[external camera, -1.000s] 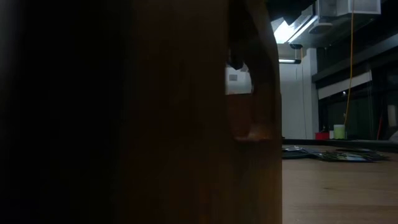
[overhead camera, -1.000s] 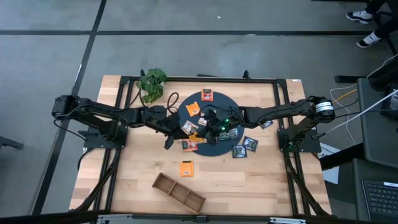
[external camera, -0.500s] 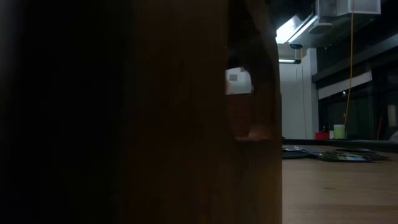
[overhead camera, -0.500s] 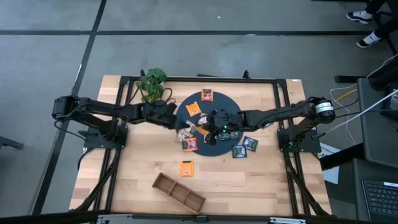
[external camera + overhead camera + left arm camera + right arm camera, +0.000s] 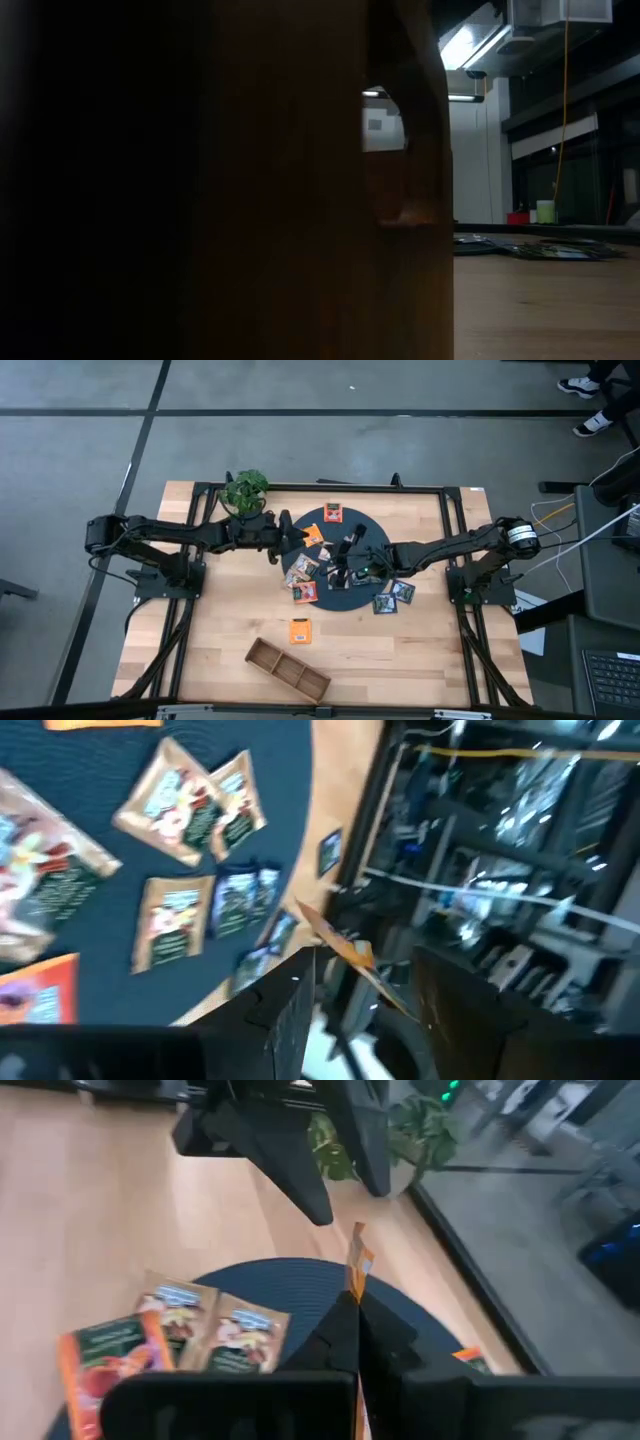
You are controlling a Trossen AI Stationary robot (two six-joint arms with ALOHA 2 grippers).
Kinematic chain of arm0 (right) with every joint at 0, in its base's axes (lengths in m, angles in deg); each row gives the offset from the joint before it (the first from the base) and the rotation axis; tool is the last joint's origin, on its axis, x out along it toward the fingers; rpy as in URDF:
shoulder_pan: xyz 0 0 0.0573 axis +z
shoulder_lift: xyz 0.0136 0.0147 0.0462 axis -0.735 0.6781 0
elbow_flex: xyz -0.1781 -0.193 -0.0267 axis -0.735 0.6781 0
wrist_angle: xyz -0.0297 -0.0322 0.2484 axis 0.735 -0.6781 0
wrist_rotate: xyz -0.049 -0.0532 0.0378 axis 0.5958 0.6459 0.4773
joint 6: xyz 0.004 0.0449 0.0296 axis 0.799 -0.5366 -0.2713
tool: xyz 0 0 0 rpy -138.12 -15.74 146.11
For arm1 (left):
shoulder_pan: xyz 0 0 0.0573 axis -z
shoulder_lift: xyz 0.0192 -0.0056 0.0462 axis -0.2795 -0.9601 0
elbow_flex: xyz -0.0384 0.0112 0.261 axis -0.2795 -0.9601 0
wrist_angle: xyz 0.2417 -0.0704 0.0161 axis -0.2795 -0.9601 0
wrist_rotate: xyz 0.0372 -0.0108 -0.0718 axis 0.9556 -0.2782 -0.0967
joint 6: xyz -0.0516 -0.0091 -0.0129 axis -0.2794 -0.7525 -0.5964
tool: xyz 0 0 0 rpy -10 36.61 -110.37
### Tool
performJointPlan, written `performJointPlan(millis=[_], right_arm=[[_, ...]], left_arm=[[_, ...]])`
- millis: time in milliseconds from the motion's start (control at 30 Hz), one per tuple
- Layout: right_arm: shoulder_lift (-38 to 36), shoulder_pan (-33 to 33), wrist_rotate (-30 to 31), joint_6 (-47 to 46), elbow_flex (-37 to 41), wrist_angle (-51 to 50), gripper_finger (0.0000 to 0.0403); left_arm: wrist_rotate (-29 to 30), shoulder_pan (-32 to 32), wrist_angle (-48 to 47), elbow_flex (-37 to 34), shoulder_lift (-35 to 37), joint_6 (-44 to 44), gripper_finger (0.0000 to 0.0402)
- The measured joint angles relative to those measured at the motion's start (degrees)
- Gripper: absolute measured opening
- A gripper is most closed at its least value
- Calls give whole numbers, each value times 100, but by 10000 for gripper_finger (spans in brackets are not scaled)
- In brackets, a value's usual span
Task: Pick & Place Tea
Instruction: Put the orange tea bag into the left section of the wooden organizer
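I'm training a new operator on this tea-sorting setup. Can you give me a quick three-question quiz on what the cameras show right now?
1. True or false: the right gripper, above the round mat, is shut on an orange sachet.
2. Where does the brown tray lie? A: on the mat. B: on bare wood, clear of the mat. C: in a gripper.
3. Fill in: the left gripper has its jaws ____.

Key: 1 true; 2 B; 3 open.
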Motion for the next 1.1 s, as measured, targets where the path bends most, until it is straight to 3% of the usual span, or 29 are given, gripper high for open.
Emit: performJointPlan(millis=[367,1100], right_arm=[[0,-281,85,960,0,328,1],[343,-448,-221,1451,0,1200,2]], left_arm=[[339,4,322,0,7,-312,161],[1022,25,663,0,4,-697,161]])
